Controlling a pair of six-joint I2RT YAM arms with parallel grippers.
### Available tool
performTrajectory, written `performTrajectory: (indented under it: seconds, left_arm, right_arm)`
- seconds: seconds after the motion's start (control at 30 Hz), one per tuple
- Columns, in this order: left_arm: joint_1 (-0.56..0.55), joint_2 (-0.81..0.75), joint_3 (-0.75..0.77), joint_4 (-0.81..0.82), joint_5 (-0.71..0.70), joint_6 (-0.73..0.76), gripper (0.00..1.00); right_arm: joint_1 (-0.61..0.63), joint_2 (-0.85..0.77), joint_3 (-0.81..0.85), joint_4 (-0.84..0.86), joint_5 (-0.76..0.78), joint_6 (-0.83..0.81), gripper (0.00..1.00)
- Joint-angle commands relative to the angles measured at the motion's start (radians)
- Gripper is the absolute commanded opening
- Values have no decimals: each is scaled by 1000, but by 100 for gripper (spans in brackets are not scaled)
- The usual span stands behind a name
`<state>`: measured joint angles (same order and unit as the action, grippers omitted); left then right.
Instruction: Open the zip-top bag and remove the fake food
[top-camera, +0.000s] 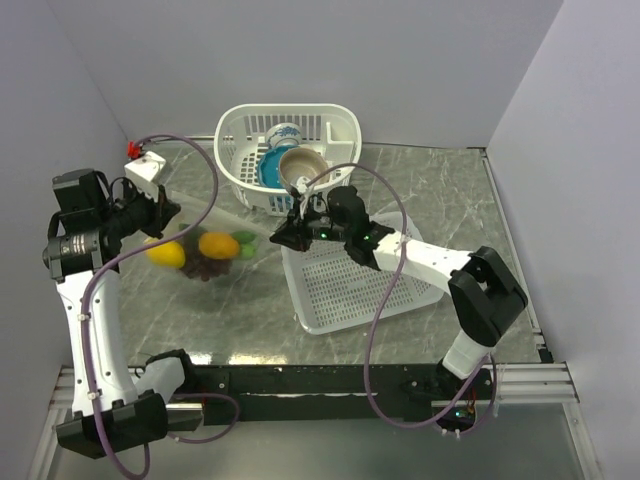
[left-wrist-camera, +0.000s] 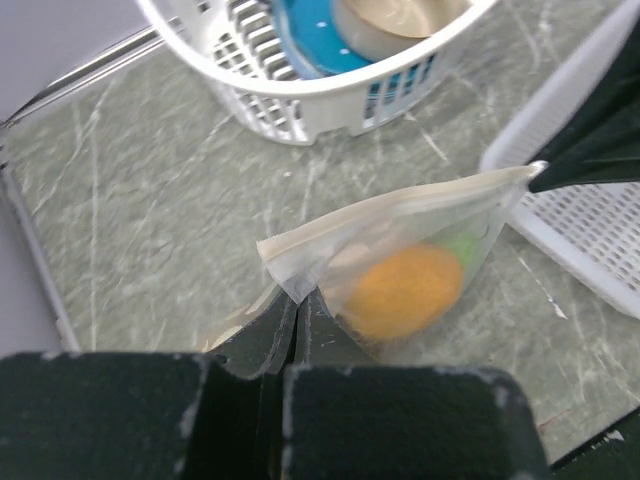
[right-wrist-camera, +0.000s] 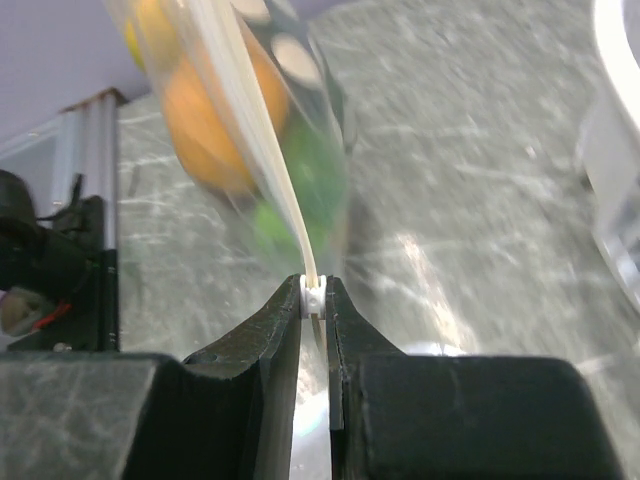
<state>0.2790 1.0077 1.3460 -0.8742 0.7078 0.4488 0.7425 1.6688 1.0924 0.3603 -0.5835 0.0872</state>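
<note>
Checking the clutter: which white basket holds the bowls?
The deep rounded basket at the back: a blue bowl and a brown bowl sit in it. The shallow basket lies nearer, under the right arm.

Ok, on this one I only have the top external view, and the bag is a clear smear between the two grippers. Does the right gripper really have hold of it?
Observer: Yes. The right wrist view shows the right gripper pinched on the end of the zip strip of the zip-top bag.
Operator: And the left?
Observer: In the left wrist view the left gripper is shut on the opposite corner, just under the strip.
Operator: Zip open yet?
Observer: No gap shows along the strip in the left wrist view; the orange fruit lies inside.
</note>
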Motion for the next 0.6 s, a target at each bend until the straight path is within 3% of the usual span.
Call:
performTrajectory:
  seconds: [0.0,0.07,0.3,0.4,0.43,0.5,0.53,0.57]
  left_arm:
    - [81,-11,33,133,-45,-1,1]
    - [91,5,57,107,-15,4,1]
    - [91,-8,-63,132,120,-22,1]
    - [91,14,-148,78,177,49,1]
    - [89,25,-171,2,214,80,2]
    - [91,60,-186,-95,257,209,6]
    - [89,77,-185,-252,306,273,9]
    - [88,118,-180,-338,329,447,12]
  right_arm:
    - [-25,-40,-72,-40,174,-17,0]
    - [-25,-53,-95,-29,194,-15,2]
    - [-22,-72,-31,-4,119,68,36]
    - [-17,-72,18,-6,102,111,92]
    - [-14,-78,33,-7,111,120,100]
    - [0,-90,49,-43,146,146,100]
    - [6,-96,60,-56,157,148,100]
    - [29,-104,63,-69,183,144,100]
